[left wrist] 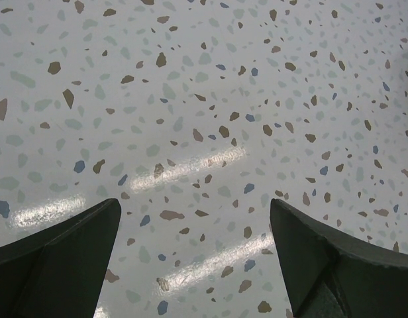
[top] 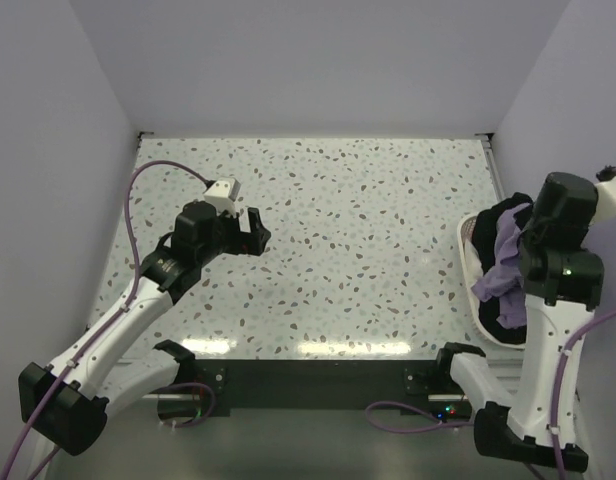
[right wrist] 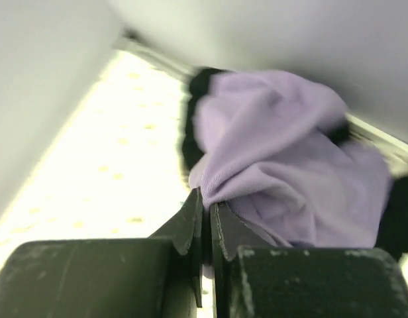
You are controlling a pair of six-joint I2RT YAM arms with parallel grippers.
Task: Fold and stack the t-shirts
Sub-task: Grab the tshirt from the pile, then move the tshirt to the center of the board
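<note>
A lilac t-shirt hangs crumpled over black t-shirts in a white basket at the table's right edge. My right gripper is shut on an edge of the lilac t-shirt, holding it above the basket; in the top view the gripper itself is hidden under its wrist. My left gripper is open and empty above the speckled table's left middle, its fingers wide apart in the left wrist view.
White walls enclose the speckled table on the left, back and right. A black strip runs along the near edge between the arm bases. Purple cables trail from both arms.
</note>
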